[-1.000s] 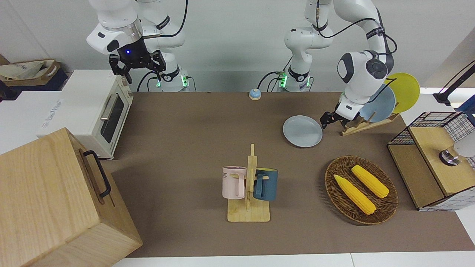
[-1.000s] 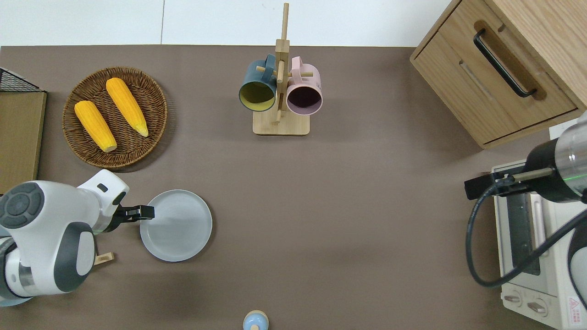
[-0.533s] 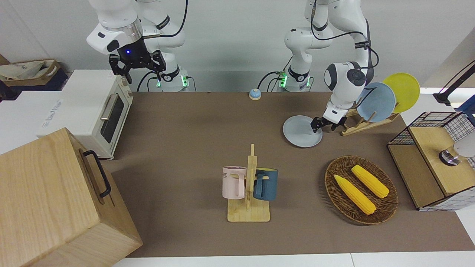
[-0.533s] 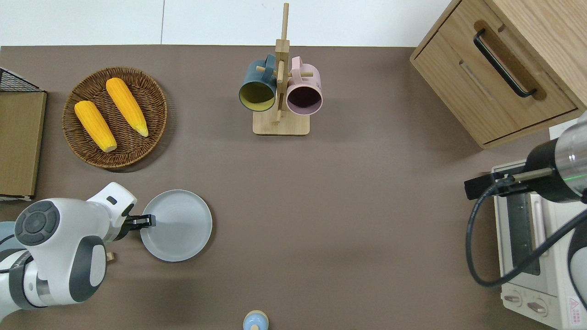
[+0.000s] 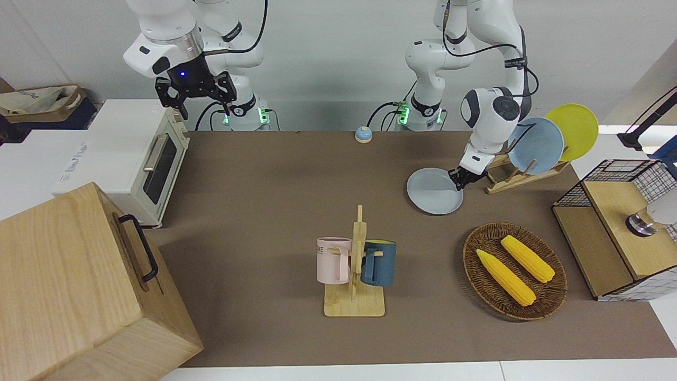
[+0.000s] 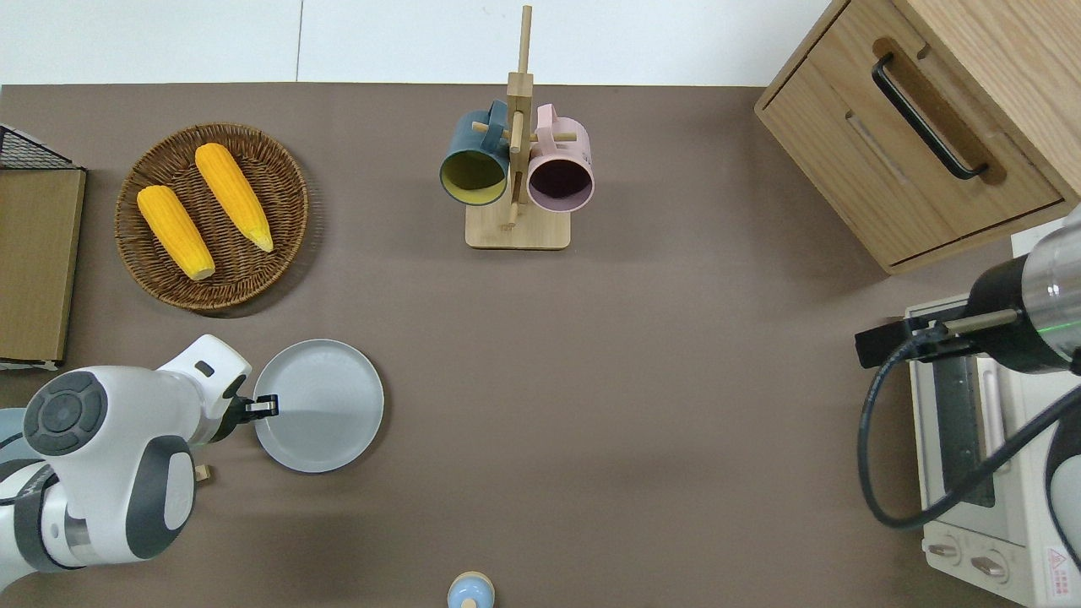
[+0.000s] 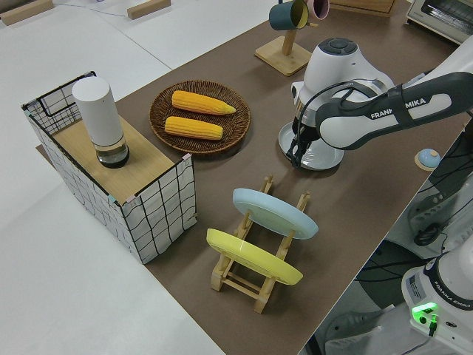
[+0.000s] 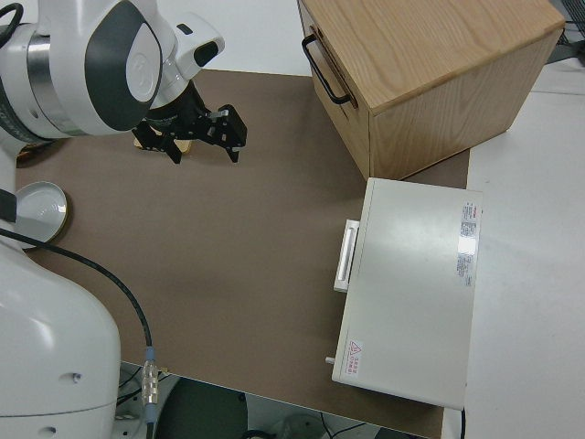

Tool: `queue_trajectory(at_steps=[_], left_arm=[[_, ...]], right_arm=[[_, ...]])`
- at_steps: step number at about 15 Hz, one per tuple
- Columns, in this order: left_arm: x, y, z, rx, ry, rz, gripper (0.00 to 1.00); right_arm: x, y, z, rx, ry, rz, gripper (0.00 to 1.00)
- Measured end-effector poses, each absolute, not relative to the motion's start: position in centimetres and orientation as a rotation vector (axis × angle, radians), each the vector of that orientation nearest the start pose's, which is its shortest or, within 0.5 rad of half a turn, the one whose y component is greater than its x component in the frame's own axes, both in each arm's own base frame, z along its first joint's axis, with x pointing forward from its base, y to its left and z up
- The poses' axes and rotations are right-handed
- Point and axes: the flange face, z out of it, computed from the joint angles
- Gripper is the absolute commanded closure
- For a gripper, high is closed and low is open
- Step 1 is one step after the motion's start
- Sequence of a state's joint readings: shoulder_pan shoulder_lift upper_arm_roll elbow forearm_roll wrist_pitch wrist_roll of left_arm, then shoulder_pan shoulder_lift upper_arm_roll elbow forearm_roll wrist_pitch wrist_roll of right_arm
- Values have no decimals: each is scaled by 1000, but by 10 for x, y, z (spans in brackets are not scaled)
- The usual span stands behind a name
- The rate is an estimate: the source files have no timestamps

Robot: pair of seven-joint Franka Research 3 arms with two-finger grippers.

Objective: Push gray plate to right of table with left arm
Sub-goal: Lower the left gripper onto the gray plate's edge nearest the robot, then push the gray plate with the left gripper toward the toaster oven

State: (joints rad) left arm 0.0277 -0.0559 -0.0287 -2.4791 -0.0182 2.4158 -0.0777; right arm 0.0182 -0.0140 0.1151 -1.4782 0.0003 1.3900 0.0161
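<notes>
Across the wide matte brown table point(image 6: 591, 380) the white left arm's black gripper point(image 6: 263, 406), fingers apparently pinched together, presses the round pale gray plate's point(image 6: 325, 409) rim, and it has just slid slightly toward the corn basket, not rightward.

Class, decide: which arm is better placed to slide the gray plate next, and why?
Left. Its claw is at the gray plate's rim; the right arm is parked.
</notes>
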Motion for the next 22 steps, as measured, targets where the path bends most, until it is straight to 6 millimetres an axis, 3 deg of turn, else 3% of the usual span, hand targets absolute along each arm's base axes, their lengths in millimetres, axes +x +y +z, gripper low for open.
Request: queue_trajectory(at_steps=[8, 11, 16, 22], left_arm=[[467, -1, 309, -3148, -143, 9, 1000], [468, -14, 308, -3147, -176, 3, 1000], [464, -72, 305, -3145, -235, -9, 1000], [446, -174, 304, -3145, -323, -23, 1000]], right_arm=[[526, 71, 660, -3141, -184, 117, 17], [526, 71, 660, -3141, -184, 117, 17], [526, 71, 660, -3141, -184, 117, 17], [526, 71, 660, -3141, -184, 117, 17]])
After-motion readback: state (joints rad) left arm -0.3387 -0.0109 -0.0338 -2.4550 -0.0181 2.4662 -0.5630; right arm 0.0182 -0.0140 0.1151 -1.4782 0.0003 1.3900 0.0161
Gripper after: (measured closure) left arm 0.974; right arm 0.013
